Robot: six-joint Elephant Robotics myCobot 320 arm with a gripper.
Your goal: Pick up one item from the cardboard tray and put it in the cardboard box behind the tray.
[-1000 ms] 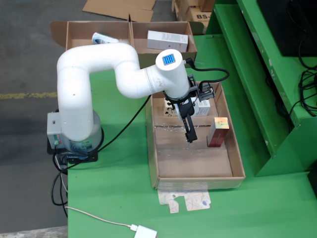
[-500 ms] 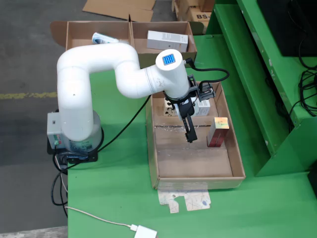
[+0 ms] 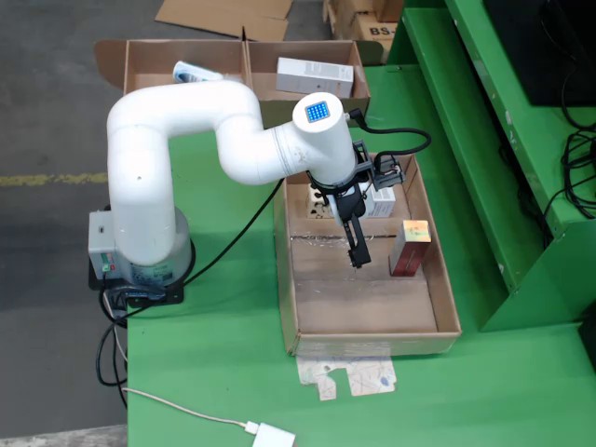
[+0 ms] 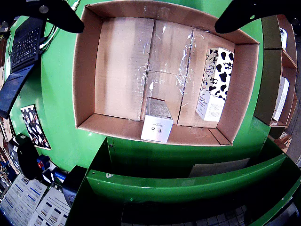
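Cardboard tray: lower centre of fixed view, on green desk; fills upper half of wrist view.

Contents, fixed view: red-and-gold carton upright near right wall of tray; cow-print carton lying at far end, partly under arm. Wrist view: small upright carton bottom centre against near wall of tray, grey-white from this side, presumably same item as red one; cow-print carton lying at right, long axis roughly top-to-bottom of frame.

Gripper: hanging over tray middle, fingers pointing down, nothing held. Fingers spread wide in wrist view, dark tips at upper left and upper right corners. Judged: neither carton between the tips; upright one lies toward bottom of wrist frame, to right of gripper in fixed view.

Cardboard box: top of fixed view behind arm, two compartments, each already holding an item.

Hidden or unclear: cow-print carton partly masked in fixed view; finger bases cut off by wrist frame edge; height above tray floor not determinable.
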